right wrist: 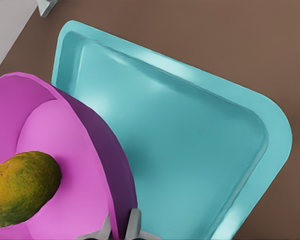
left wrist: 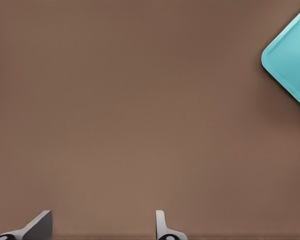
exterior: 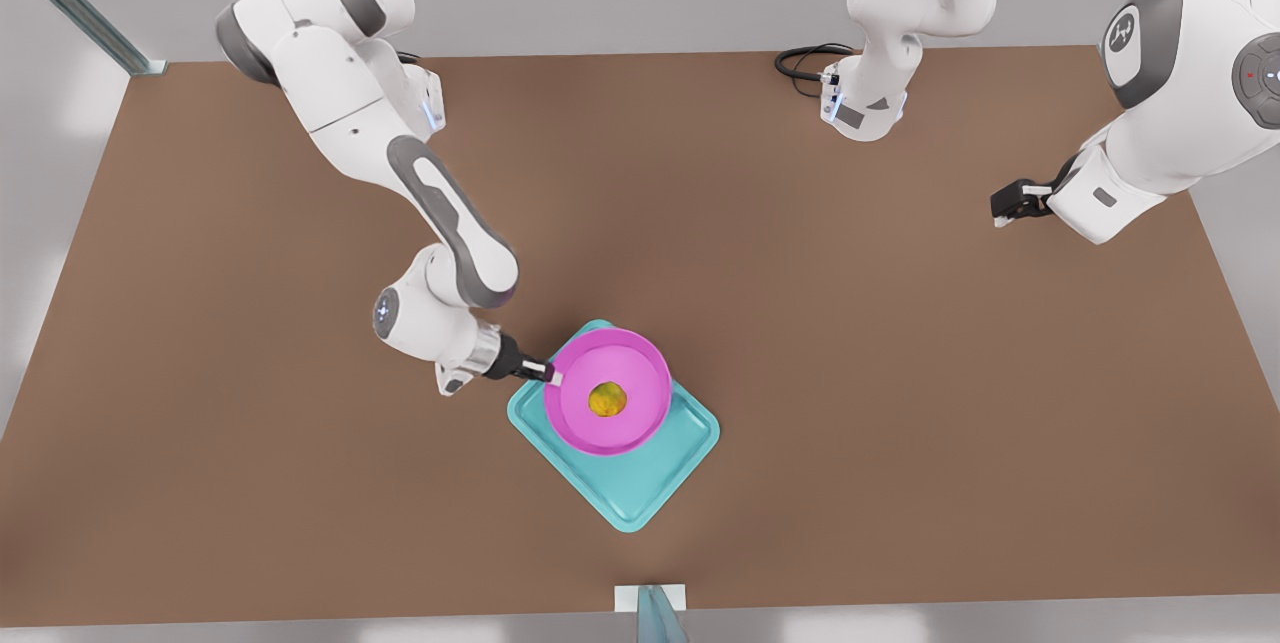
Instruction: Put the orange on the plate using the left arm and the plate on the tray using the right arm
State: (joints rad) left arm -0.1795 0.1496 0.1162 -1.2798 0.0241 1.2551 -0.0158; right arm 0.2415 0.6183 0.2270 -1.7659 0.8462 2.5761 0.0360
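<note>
Nearest the lens, at the front view's right: the left arm (exterior: 1180,73), bulky, cut off by the frame edge. Ends in the left claw (exterior: 1005,208), hanging over bare tabletop (exterior: 900,373), well apart from the tray (exterior: 640,483). Seen from the left wrist view as just two fingertips poking in at the edge, spread wide with nothing between them (left wrist: 101,222); rest of the claw out of frame. Same view catches one rounded corner of the tray (left wrist: 292,55), the remainder cut off.

At the front view's left: the right arm (exterior: 440,213), reaching down to the plate (exterior: 640,363). Right claw (exterior: 548,373) pinched onto the plate's rim on the side nearest that arm; in the right wrist view, one fingertip on each side of the rim (right wrist: 121,230), mostly cropped away.

Plate over the tray, not quite hiding the tray's far corner in the front view. Looks tilted in the right wrist view (right wrist: 65,135), above the tray floor (right wrist: 190,150); cannot tell whether touching it. Orange (exterior: 607,400) sitting in the middle of the plate; partly cropped in the right wrist view (right wrist: 20,187).

Count: one orange, one plate, one tray, two arms, two claws.
</note>
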